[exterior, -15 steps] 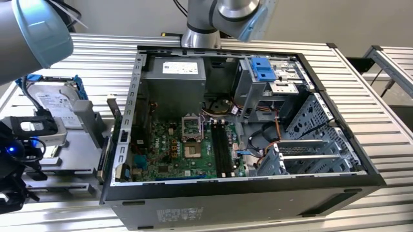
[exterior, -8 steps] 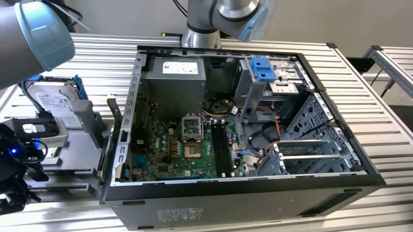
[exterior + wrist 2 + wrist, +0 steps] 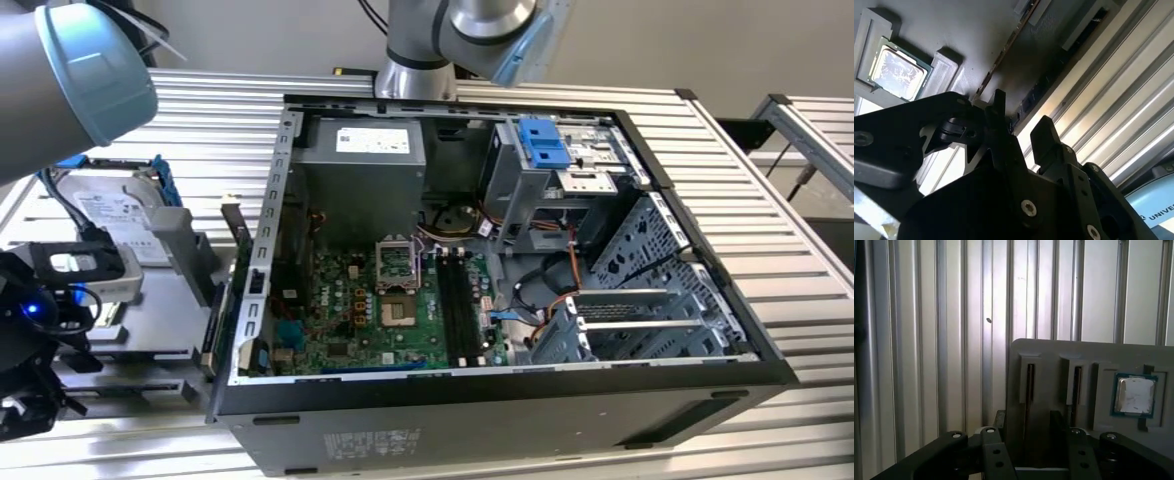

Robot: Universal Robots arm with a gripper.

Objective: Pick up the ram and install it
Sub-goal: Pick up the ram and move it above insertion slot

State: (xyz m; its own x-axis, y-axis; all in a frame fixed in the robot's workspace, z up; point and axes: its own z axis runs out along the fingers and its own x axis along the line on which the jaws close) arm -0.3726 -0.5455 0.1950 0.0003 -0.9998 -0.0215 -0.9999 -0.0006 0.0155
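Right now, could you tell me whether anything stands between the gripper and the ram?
Nothing visible does. In the first wrist view the gripper hangs open close to the grey holder. The ram stands on edge in a slot of that holder, in line with the gripper's opening.

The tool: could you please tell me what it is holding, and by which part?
Nothing: the tool is open, near the ram in its holder.
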